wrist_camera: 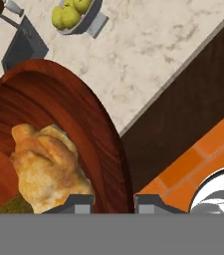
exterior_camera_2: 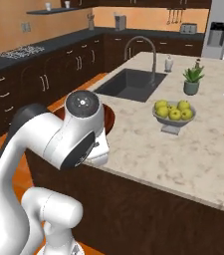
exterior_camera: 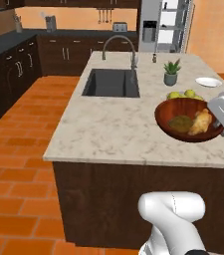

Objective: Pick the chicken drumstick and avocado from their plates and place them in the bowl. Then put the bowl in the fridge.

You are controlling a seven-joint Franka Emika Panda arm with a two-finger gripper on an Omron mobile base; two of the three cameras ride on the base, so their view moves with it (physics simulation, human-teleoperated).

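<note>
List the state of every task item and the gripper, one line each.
bowl: lifted, rim pinched by the gripper
gripper: shut on the bowl rim
chicken drumstick: in the bowl
avocado: in the bowl, beside the drumstick
fridge: door open
white plate: empty

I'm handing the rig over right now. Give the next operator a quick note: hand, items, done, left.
Hand: shut on the rim of the bowl, which hangs past the island's edge.
Chicken drumstick and avocado: both in the bowl.
White plate: on the counter.
Fridge: across the kitchen, door open.
Done: both foods loaded.
Left: carry the bowl into the fridge.
</note>
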